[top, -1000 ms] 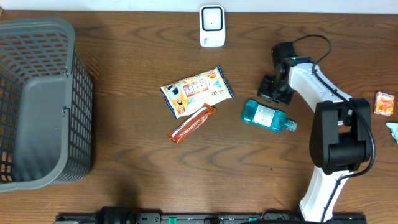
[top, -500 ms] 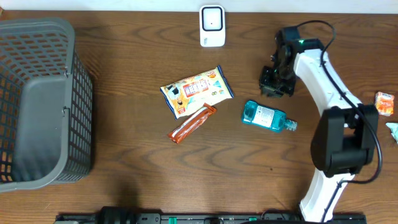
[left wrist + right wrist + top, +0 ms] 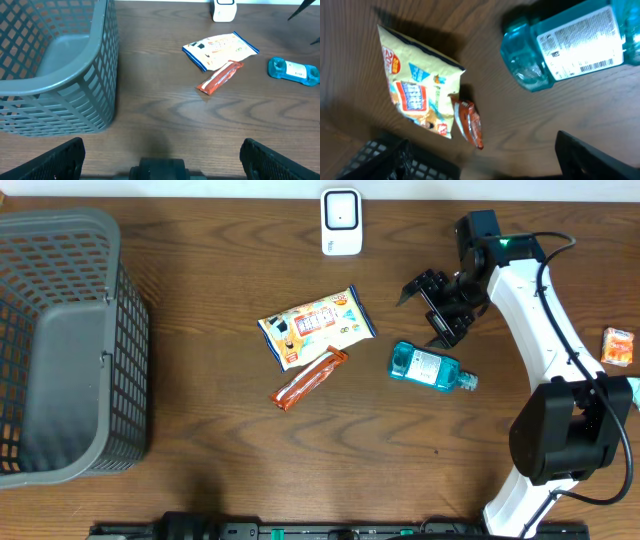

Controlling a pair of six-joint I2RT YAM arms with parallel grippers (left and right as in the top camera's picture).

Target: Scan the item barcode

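A white barcode scanner (image 3: 341,222) stands at the table's far edge. Three items lie in the middle: a snack bag (image 3: 316,326), an orange-red bar wrapper (image 3: 310,379) and a blue mouthwash bottle (image 3: 430,366) on its side. My right gripper (image 3: 428,310) hovers well above the table beyond the bottle's far side, open and holding nothing. The right wrist view shows the bottle (image 3: 570,42) with its barcode label up, the snack bag (image 3: 417,95) and the wrapper (image 3: 469,122). My left gripper (image 3: 162,160) is open and empty near the front edge.
A large grey mesh basket (image 3: 60,345) fills the left side of the table. A small orange packet (image 3: 617,345) and a pale teal scrap (image 3: 633,390) lie at the right edge. The right arm's white links stretch along the right side.
My right gripper has gone from shut to open. Its arm has swung toward the far edge and the wrist has turned so that the jaws point left. The items have not moved.
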